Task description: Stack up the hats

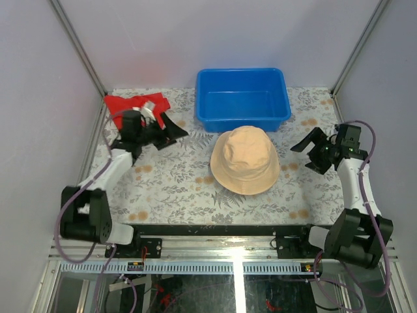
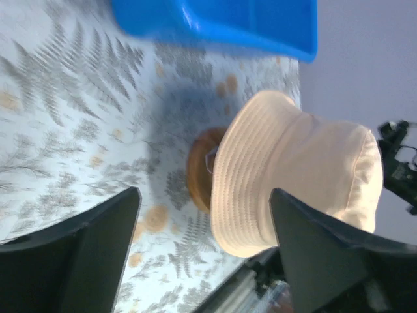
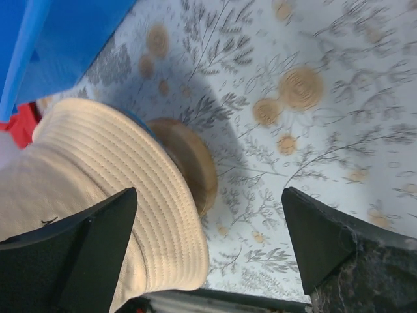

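A peach-beige bucket hat [image 1: 245,160] sits near the middle of the table [image 1: 176,186], which has a cover with leaves and flowers on it. The hat rests on top of a round wooden stand [image 2: 197,168]. You can only see the stand peeking out under the brim in the two wrist views. A big blue tub [image 1: 242,98] is just past the hat, at 12 o'clock from it. A bunched-up red cloth [image 1: 130,103] lies far off at 10 o'clock, by the back left corner. The left gripper [image 1: 172,135] is at 9 o'clock from the hat, just beside the red cloth, with its fingers spread wide and nothing in them. The right gripper [image 1: 301,158] is at 3 o'clock from the hat, near the brim but not touching it. Its fingers are spread wide too, and it holds nothing.
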Tool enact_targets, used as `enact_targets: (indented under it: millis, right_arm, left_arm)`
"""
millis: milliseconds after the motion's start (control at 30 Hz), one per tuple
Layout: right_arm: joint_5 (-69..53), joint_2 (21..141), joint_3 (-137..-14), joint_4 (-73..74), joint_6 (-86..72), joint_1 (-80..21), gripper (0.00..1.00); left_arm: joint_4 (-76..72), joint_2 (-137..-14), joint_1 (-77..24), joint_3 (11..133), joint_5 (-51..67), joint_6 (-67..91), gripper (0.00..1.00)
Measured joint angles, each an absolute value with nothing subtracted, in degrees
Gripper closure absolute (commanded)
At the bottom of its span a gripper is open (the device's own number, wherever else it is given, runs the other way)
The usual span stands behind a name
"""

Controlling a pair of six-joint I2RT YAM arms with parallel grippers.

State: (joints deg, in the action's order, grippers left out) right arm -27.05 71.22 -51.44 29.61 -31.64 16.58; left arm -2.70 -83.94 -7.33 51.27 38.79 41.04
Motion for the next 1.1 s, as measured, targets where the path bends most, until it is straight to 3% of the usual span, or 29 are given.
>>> enact_targets:
  millis: [33, 67, 300, 467, 600, 900, 1100]
  right_arm:
    - [-24.1, 69.3, -52.6, 30.9, -31.5, 16.6, 0.00]
    - [-23.6, 68.8, -52.8, 31.1, -31.4, 16.6, 0.00]
    - [-15.4, 63.4, -54.0, 36.0, -30.7, 16.6, 0.00]
    - [-14.2, 64.6, -53.7, 38.0, -30.6, 14.0, 0.01]
    - [-14.7, 66.0, -53.7, 37.8, -30.4, 9.9, 0.01]
    - [-18.3, 66.3, -52.1, 33.8, -30.9, 8.1, 0.01]
    - [-19.2, 66.7, -51.9, 32.6, -31.4, 8.1, 0.01]
  left_arm:
    - [0.5, -80.9, -5.7, 52.1, 37.5, 39.1, 0.01]
    - [3.7, -77.8, -4.1, 53.1, 36.4, 37.4, 0.00]
    - [17.6, -66.1, 1.6, 61.0, 28.0, 28.9, 0.00]
    - [22.8, -66.0, 7.2, 62.0, 21.6, 26.5, 0.00]
    - [23.8, -65.5, 9.1, 60.1, 10.1, 24.5, 0.00]
    - [11.3, -47.1, 9.1, 29.6, -5.3, 16.9, 0.00]
    - [2.4, -35.6, 9.1, 15.3, -8.2, 13.6, 0.00]
